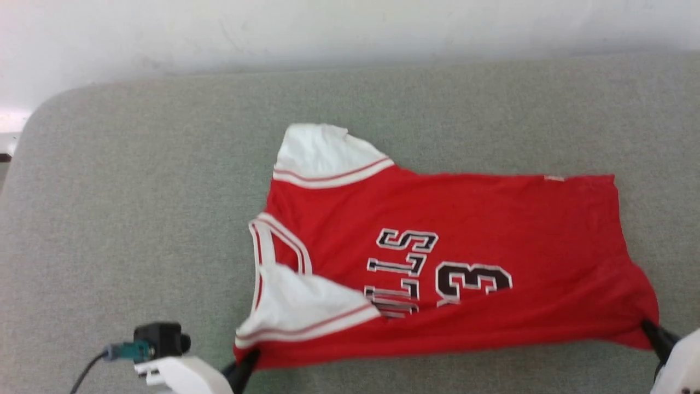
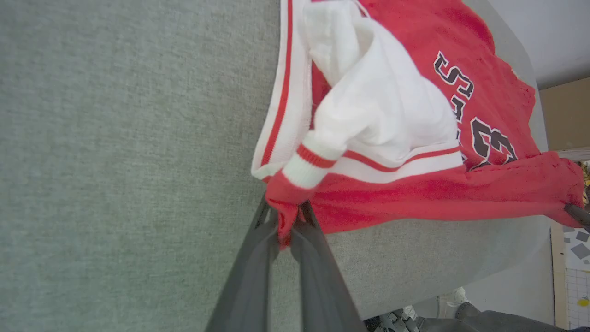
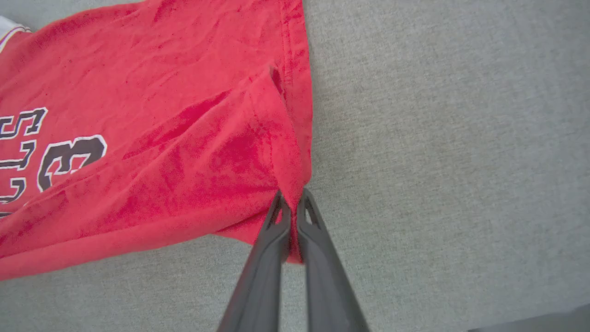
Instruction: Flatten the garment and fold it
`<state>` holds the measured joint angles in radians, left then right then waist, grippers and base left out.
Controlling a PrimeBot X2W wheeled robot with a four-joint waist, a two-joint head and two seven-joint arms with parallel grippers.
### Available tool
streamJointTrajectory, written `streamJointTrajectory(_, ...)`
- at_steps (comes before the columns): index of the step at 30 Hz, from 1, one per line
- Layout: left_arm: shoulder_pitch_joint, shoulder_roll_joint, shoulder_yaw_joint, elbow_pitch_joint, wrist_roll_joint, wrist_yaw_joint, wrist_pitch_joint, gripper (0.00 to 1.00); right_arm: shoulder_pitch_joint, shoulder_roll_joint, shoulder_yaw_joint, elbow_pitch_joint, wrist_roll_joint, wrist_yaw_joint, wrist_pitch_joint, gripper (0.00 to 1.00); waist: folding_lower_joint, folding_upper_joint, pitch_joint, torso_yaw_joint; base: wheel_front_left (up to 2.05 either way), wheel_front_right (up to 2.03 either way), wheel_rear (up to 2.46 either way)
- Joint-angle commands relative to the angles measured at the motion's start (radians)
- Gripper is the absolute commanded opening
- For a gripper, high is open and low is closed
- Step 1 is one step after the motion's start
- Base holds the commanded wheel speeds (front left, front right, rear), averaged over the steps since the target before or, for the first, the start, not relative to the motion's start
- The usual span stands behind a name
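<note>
On the grey table (image 1: 136,219) — one garment (image 1: 481,219)

Head above, wrists near the garment (image 1: 481,219)

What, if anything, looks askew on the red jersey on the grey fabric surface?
On the red basketball jersey, the near white sleeve lies flopped inward over the black lettering, hiding part of it; the far white sleeve spreads outward. The left gripper and right gripper pinch the near corners, bunching that edge.
</note>
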<state>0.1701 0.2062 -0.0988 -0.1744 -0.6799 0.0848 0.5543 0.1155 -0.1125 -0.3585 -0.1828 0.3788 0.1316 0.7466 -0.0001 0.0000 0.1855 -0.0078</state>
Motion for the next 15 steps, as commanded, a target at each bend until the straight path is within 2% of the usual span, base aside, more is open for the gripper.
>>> streamJointTrajectory(1, 0.023, 0.002, 0.001, -0.011, -0.007, 0.009, 0.01, 0.0, 0.019, 0.006, -0.008, -0.008, 0.006, -0.001, 0.006, 0.0, 0.0001, 0.0, -0.015, 0.006, 0.0, 0.0, 0.0)
streamJointTrajectory(7, 0.074, -0.005, -0.002, -0.021, -0.018, 0.02, 0.015, 0.0, 0.074, 0.014, -0.001, -0.007, -0.001, -0.001, 0.013, 0.0, 0.0001, 0.0, -0.016, 0.016, 0.0, 0.0, 0.0)
streamJointTrajectory(15, 0.006, -0.017, -0.016, 0.108, -0.017, 0.002, -0.008, 0.0, 0.057, 0.017, 0.043, 0.067, -0.005, -0.001, -0.021, 0.0, 0.0001, 0.0, -0.008, 0.017, 0.0, 0.0, 0.0)
